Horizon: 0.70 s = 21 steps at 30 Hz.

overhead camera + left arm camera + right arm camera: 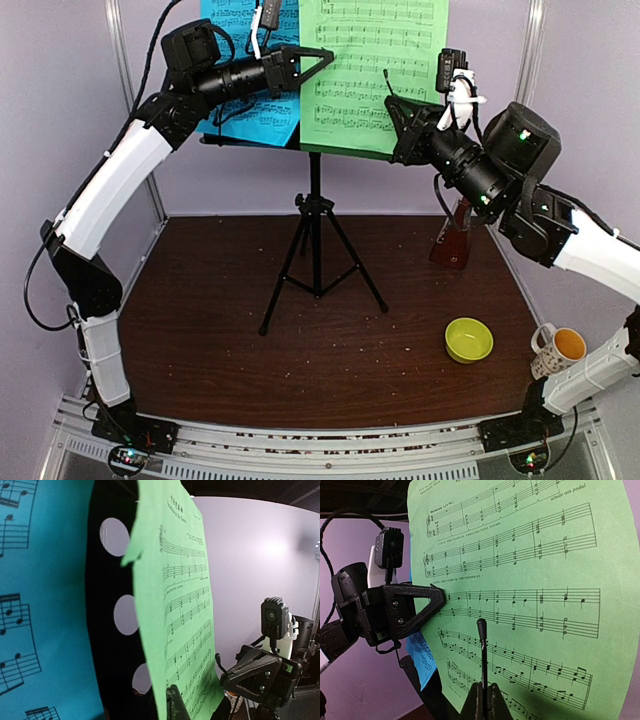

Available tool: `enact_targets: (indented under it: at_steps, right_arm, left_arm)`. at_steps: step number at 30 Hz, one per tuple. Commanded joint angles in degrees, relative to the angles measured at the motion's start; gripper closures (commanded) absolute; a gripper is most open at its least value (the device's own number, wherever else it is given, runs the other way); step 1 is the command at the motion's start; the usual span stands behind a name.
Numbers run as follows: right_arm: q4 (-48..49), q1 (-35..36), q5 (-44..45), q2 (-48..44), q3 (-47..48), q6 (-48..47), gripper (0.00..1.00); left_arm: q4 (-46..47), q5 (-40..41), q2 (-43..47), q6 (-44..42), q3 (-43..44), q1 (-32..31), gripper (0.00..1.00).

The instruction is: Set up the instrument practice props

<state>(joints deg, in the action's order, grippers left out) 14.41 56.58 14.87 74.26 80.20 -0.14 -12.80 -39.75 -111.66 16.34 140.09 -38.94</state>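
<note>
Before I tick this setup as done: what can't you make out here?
Metronome: top view, right arm covers part of it.
Stand desk: top view, green sheet and blue sheet hide it.
Sheet tops: cut by frame edge.
Right hand grip: wrist view, fingers barely in frame.

Metronome [453, 246] partly hidden behind right arm [500, 180].
</note>
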Motion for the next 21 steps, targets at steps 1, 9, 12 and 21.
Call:
enact_targets:
  at_steps: [1,9,12,21]
  right_arm:
    - [2.80,-0.15,-1.78,-2.05,-0.14,-1.19,1.00]
    - [2.75,-0.14,-0.61,-2.10,-0.14,-0.71,0.95]
    - [2.78,-0.15,-0.30,-2.26,-0.21,-0.58,0.76]
    - [2.98,-0.13,0.45,-3.00,-0.87,-0.20,0.65]
  left_arm:
    - [3.21,-0.60,-0.84,-0.80,1.57,-0.57,0.99]
    - [1.85,0.25,-0.55,-1.30,1.68,-0.61,0.88]
    - [1.48,0.60,-0.15,-1.65,1.68,-0.61,0.83]
    - [0.89,1.19,0.58,-1.84,1.63,-0.66,0.65]
